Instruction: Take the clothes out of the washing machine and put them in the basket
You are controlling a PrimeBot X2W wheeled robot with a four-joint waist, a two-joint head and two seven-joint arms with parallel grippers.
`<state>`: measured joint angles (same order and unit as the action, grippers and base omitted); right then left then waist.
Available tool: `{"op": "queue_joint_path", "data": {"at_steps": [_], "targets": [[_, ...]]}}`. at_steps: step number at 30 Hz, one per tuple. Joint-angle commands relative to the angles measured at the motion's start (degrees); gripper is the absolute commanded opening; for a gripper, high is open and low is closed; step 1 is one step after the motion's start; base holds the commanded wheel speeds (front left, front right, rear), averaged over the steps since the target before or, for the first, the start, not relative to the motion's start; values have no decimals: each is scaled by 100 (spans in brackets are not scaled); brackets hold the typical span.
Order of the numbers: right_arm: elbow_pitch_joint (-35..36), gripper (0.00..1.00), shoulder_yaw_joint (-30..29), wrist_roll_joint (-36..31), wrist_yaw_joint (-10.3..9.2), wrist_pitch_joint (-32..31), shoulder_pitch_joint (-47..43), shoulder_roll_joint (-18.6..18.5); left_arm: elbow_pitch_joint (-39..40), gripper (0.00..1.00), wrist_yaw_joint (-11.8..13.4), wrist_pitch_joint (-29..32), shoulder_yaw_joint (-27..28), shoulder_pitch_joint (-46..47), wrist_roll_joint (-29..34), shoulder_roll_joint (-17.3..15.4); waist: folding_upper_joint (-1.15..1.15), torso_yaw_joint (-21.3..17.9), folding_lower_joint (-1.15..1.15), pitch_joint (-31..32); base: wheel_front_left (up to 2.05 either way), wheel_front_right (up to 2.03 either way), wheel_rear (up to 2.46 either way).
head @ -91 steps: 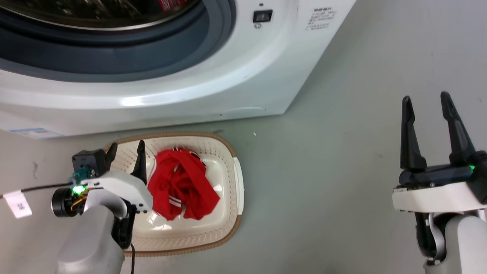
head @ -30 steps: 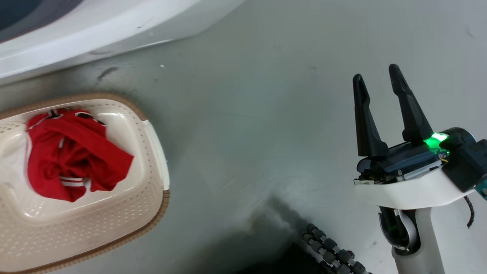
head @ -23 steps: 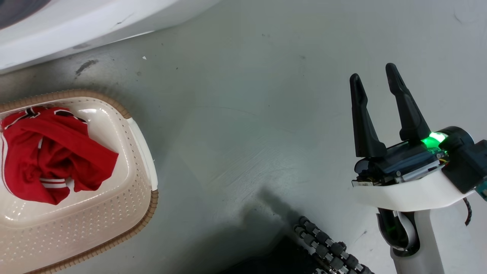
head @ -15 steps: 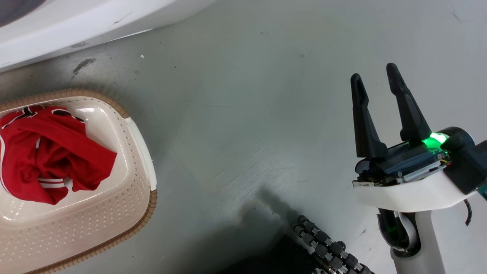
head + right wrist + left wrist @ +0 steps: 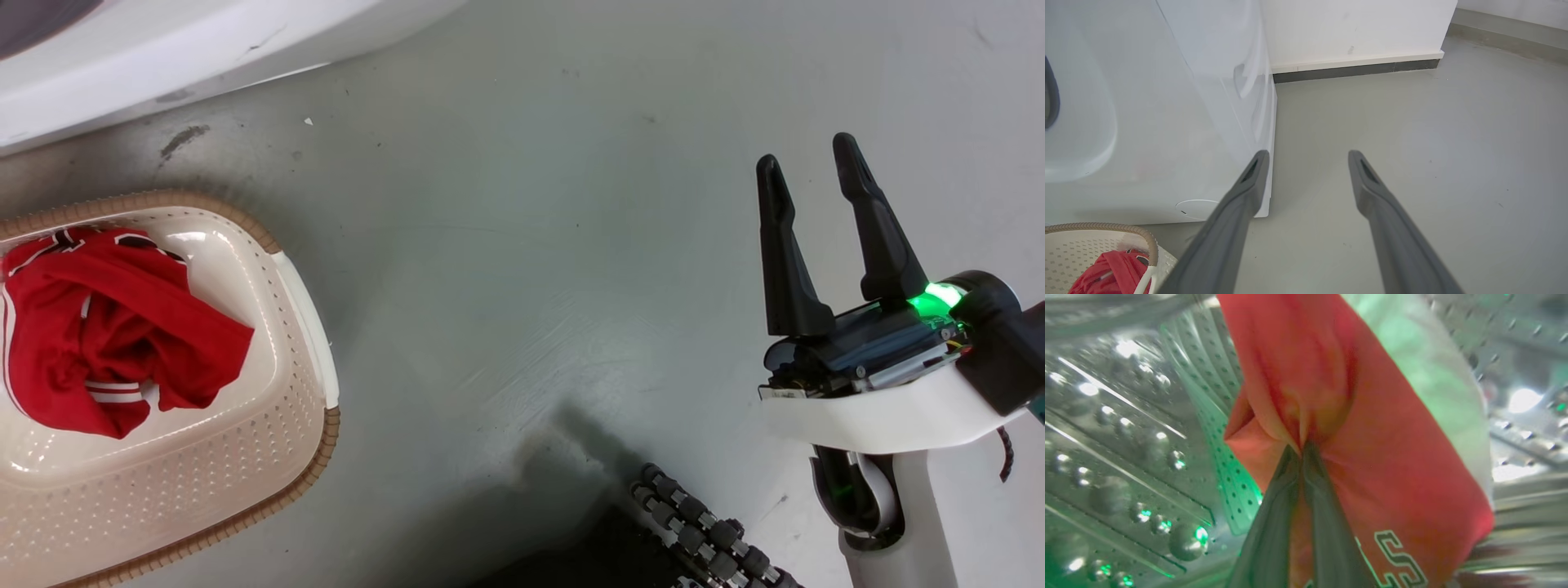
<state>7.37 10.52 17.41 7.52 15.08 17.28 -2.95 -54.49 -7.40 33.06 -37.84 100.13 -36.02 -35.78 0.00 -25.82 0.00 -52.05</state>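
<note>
Red fabric of the jersey (image 5: 1372,457) is pinched by the left gripper (image 5: 1302,451), which is closed almost tip to tip on a fold of it, deep inside the steel drum (image 5: 1126,437). White lettering (image 5: 1396,555) can be made out low on the cloth. That wrist view is pretty smeared, so the cloth is probably being lifted already, but that can't be called for sure.

What's changed: three seconds back the left gripper was seen at the basket, beside the garment lying there, spread and empty. Now it's been moved into the washer and shut on the second piece. The head view has swung round as well, so the basket (image 5: 330,429) sitting at the left edge now is put down to the camera, not to the basket being moved. Over the last second hardly anything has shifted in that view.

So half the job can be counted as done. One red garment (image 5: 106,327) lies crumpled in the basket, which is set on the floor (image 5: 531,245) just in front of the washer (image 5: 163,49). The jersey is gripped but not yet out of the drum, so it has to be pulled clear and carried down.

The right gripper (image 5: 807,151) is held over bare floor, well apart from the basket, spread wide with nothing in it. No use is being made of it.
</note>
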Motion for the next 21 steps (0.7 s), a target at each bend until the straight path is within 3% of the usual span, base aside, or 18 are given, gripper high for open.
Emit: {"op": "queue_joint_path", "data": {"at_steps": [1, 11, 21], "targets": [[3, 100, 16, -40, -6, 14, 67, 14, -13, 0, -8, -96, -2, 86, -7, -31, 0, 5, 0, 22, 0, 0, 0], [-105, 100, -299, -364, -6, 14, 155, 13, -173, 0, -8, -1518, 60, -342, -309, 175, 0, 434, 0, 537, 0, 0, 0], [-239, 100, -541, -773, -6, 14, -78, 10, -527, 0, -7, -3136, 28, -1458, -590, 630, 0, 1042, 0, 1422, 0, 0, 0]]}}
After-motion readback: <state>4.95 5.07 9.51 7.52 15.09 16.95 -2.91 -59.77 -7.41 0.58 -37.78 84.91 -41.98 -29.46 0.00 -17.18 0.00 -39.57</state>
